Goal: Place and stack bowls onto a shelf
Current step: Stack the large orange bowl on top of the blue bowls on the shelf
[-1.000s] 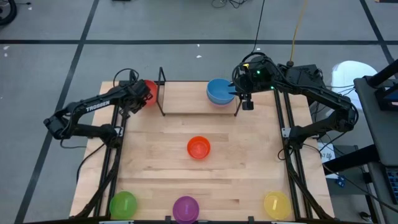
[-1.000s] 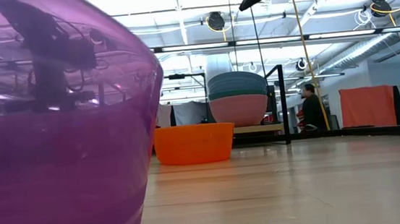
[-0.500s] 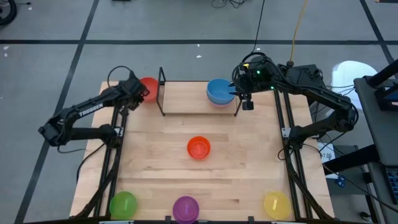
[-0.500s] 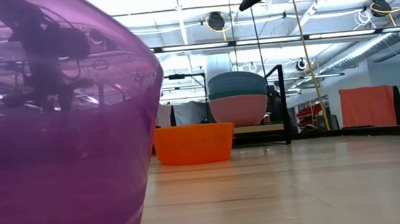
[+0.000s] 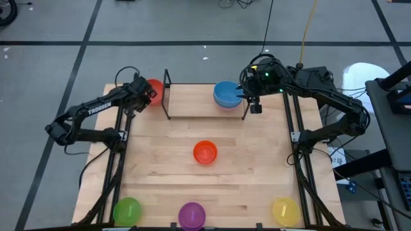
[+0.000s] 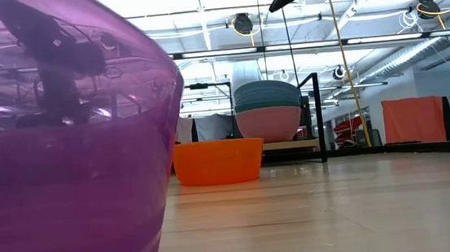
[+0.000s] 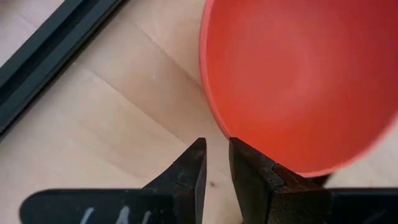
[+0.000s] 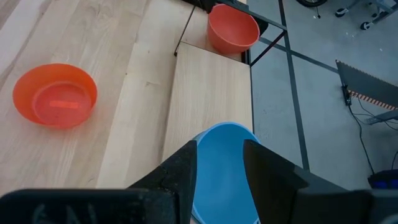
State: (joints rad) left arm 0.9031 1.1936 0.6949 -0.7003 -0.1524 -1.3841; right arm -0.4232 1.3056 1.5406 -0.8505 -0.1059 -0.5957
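The red bowl (image 5: 155,88) (image 7: 298,81) is at the table's far left corner, just left of the shelf (image 5: 199,102), a pale board between black rod ends. My left gripper (image 5: 145,95) (image 7: 216,144) is at the bowl's left rim, fingers nearly together. On the right end of the shelf stands a stack (image 6: 267,110) with pink at the bottom, teal in the middle and the blue bowl (image 5: 225,94) on top. My right gripper (image 5: 252,106) (image 8: 221,144) hangs open above and just right of the stack, touching nothing. My left gripper meets the red bowl at its rim (image 7: 225,134), on the side away from the shelf. It comes slanting down from the table's left. Both fingertips lie outside the bowl, one right at the rim. Whether the bowl's base is on the table, I cannot tell.
The orange bowl (image 5: 205,152) stands in the middle of the table. Along the near edge stand the green (image 5: 127,210), purple (image 5: 191,215) and yellow (image 5: 285,210) bowls. The purple bowl (image 6: 64,156) fills the low view's left half. The shelf's left and middle (image 8: 211,93) are bare.
My left gripper went a little toward the table's far edge with the red bowl, then moved a little to the right. The bowl moved along with it. My right arm and the stack kept still.
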